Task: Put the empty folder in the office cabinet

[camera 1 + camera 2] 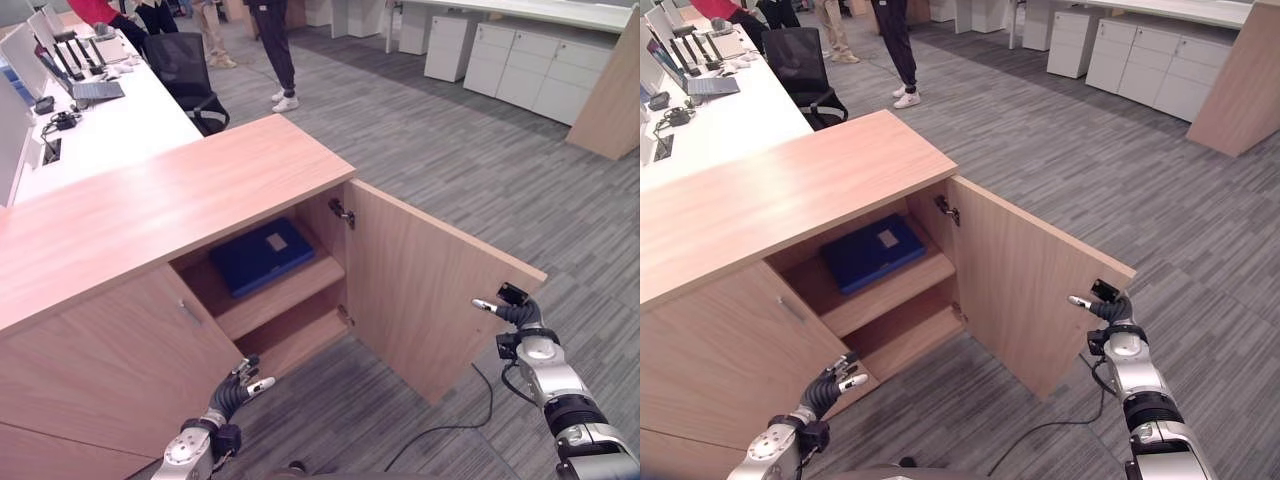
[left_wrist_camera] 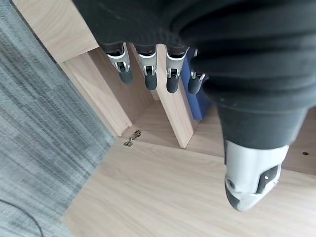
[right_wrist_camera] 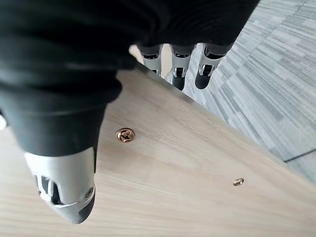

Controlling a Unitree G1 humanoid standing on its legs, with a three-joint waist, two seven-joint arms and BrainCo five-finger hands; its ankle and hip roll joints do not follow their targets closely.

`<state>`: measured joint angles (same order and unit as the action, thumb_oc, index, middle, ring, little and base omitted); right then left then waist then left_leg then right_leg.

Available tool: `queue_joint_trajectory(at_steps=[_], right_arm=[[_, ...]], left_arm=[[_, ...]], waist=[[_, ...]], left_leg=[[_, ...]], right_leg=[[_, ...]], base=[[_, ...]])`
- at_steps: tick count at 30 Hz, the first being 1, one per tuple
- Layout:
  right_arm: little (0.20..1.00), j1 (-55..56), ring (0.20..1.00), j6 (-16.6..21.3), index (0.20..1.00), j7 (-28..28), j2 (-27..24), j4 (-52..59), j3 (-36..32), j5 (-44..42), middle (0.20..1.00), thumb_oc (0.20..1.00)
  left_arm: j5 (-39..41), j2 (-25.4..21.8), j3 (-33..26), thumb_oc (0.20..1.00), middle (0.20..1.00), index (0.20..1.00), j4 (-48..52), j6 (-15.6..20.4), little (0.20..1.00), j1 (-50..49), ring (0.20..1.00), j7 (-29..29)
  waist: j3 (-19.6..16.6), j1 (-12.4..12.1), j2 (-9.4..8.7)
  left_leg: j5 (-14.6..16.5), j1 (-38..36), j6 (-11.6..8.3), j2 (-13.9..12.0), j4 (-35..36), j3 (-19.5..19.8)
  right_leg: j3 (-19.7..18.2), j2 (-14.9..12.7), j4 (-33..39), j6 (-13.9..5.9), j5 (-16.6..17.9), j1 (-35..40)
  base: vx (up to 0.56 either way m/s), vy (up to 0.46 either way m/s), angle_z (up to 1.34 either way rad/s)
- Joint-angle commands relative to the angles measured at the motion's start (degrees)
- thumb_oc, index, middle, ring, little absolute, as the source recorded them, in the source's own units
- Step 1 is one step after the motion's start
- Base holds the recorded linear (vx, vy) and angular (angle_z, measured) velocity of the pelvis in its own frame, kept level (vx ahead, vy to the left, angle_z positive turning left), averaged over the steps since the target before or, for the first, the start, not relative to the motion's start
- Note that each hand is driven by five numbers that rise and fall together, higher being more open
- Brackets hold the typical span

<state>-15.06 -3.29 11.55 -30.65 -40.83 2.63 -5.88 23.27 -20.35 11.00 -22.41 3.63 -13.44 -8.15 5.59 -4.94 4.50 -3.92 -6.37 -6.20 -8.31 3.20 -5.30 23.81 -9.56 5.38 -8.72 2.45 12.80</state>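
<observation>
Both hands hold nothing: the left hand (image 1: 232, 392) hangs relaxed before the cabinet (image 1: 150, 215), while the right hand (image 1: 515, 312) has loose fingers at the open door's (image 1: 430, 290) edge. Farther in, the blue folder (image 1: 262, 255) lies flat on the upper shelf; it looks light, stiff and smooth, best pinched at its near edge.

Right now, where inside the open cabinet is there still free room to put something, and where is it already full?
The lower shelf, beneath the blue folder, is bare wood as far as it shows. The upper shelf is mostly covered by that folder, with a little room free on its right, toward the open door's hinges. The right hand is at the open door; the left hand is low before the opening.
</observation>
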Motion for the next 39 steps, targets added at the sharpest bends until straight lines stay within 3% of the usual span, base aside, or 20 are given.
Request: queue_joint_trajectory(at_steps=[1, 8, 11, 21, 26, 30, 31, 34, 35, 37, 39], right_arm=[[1.000, -11.38, 1.000, 4.49, 1.000, -1.36, 4.05, 2.32, 6.32, -0.82, 1.000, 1.000], [1.000, -6.41, 1.000, 4.74, 1.000, -3.77, 8.07, 9.58, 8.06, -0.88, 1.000, 1.000], [1.000, 3.10, 1.000, 5.29, 1.000, -9.05, 10.21, 18.15, 9.97, 1.12, 1.000, 1.000], [1.000, 10.81, 1.000, 6.11, 1.000, -15.70, 10.94, 25.47, 16.17, 6.55, 1.000, 1.000], [1.000, 6.72, 1.000, 6.26, 1.000, -15.85, 12.60, 25.93, 19.99, 4.31, 1.000, 1.000], [1.000, 3.30, 1.000, 6.61, 1.000, -14.73, 13.23, 25.73, 21.05, 1.75, 1.000, 1.000], [1.000, 2.79, 1.000, 6.65, 1.000, -14.12, 12.62, 25.66, 20.95, 1.71, 1.000, 1.000], [1.000, 0.99, 1.000, 6.36, 1.000, -12.20, 11.11, 26.13, 20.19, 1.78, 1.000, 1.000], [1.000, 0.19, 1.000, 5.68, 1.000, -11.19, 11.01, 25.71, 18.53, 2.22, 1.000, 1.000], [1.000, 0.83, 1.000, 5.35, 1.000, -10.31, 11.42, 25.70, 15.99, 2.09, 1.000, 1.000], [1.000, 1.12, 1.000, 4.93, 1.000, -9.10, 12.39, 25.11, 13.62, 1.18, 1.000, 1.000]], left_arm=[[-0.30, -3.28, 0.24, 1.000, 1.000, 1.000, 3.95, 2.11, 1.000, 2.52, 1.000, 0.17], [-0.20, -2.42, -1.36, 1.000, 1.000, 1.000, 3.74, 1.88, 1.000, 3.03, 1.000, 1.37], [-1.61, -0.79, -3.50, 1.000, 1.000, 1.000, 3.21, 2.19, 1.000, 3.20, 1.000, 2.10], [-3.47, 0.87, -5.10, 1.000, 1.000, 1.000, 1.82, 2.89, 1.000, 2.44, 1.000, 2.61], [-2.76, 0.69, -5.23, 1.000, 1.000, 1.000, 1.40, 3.10, 1.000, 1.90, 1.000, 3.82], [-1.84, 0.47, -4.98, 1.000, 1.000, 1.000, 1.54, 3.37, 1.000, 2.36, 1.000, 4.61], [-1.82, 0.35, -4.45, 1.000, 1.000, 1.000, 1.40, 3.36, 1.000, 2.91, 1.000, 4.88], [-1.33, 0.74, -2.99, 1.000, 1.000, 1.000, 2.06, 3.08, 1.000, 4.03, 1.000, 4.37], [-1.58, 0.31, -2.97, 1.000, 1.000, 1.000, 2.85, 3.08, 1.000, 2.82, 1.000, 3.64], [-2.23, -0.33, -3.14, 1.000, 1.000, 1.000, 2.89, 2.61, 1.000, 2.23, 1.000, 3.09], [-3.19, -1.30, -2.83, 1.000, 1.000, 1.000, 2.88, 1.94, 1.000, 2.13, 1.000, 2.75]], waist=[[1.05, -3.84, -4.01], [1.22, -4.07, -4.39], [1.47, -3.58, -4.58], [1.44, -4.24, -4.77], [2.13, -7.44, -4.52], [3.15, -9.31, -4.73], [3.92, -9.50, -4.90], [3.92, -6.78, -5.28], [2.73, -6.58, -4.80], [2.22, -7.16, -5.07], [2.16, -7.61, -5.73]], left_leg=[[2.98, 1.74, -2.33, -0.48, -2.46, 1.90], [3.19, 2.36, -2.09, -0.09, -2.45, 2.83], [3.25, 2.27, -2.00, 0.01, -2.16, 3.58], [2.19, 3.19, -2.62, 0.18, -0.91, 5.88], [0.49, 5.55, -3.53, 0.44, -1.32, 9.25], [1.28, 9.15, -4.37, 0.82, -3.99, 12.59], [1.86, 11.32, -4.38, 0.83, -7.55, 10.78], [2.97, 10.80, -3.32, -5.18, -11.34, -6.59], [3.81, 8.99, -2.59, -4.63, -9.69, -9.23], [4.61, 8.68, -1.72, -3.53, -9.48, -8.80], [6.42, 8.33, 0.31, -1.80, -9.56, -7.90]], right_leg=[[1.93, -2.25, -2.80, -0.79, -5.60, 0.02], [2.39, -2.51, -3.71, -0.90, -5.96, -0.27], [3.00, -2.98, -4.85, -0.92, -6.32, -0.36], [5.67, -3.33, -4.54, -1.09, -6.33, 0.09], [7.17, -3.06, -3.20, -1.06, -5.98, 0.23], [8.35, -3.27, -2.21, -0.89, -5.58, -0.06], [9.61, -4.02, -2.46, -0.89, -5.44, -0.26], [13.49, -5.43, -3.29, -0.91, -6.36, 0.19], [14.17, -5.69, -4.95, -1.35, -6.40, 0.58], [15.35, -7.52, -8.81, -1.70, -6.28, 0.87], [16.21, -11.17, -15.92, -2.64, -5.73, -0.19]], base=[[0.01, 0.028, 0.20], [0.00, 0.008, 0.03], [-0.01, 0.027, 0.04], [-0.03, 0.015, 0.12], [-0.06, 0.004, 0.20], [-0.09, 0.006, 0.29], [-0.14, 0.101, 0.65], [-0.08, 0.209, 1.40], [0.13, 0.272, 1.72], [0.11, 0.275, 1.34], [0.09, 0.264, 0.74]])
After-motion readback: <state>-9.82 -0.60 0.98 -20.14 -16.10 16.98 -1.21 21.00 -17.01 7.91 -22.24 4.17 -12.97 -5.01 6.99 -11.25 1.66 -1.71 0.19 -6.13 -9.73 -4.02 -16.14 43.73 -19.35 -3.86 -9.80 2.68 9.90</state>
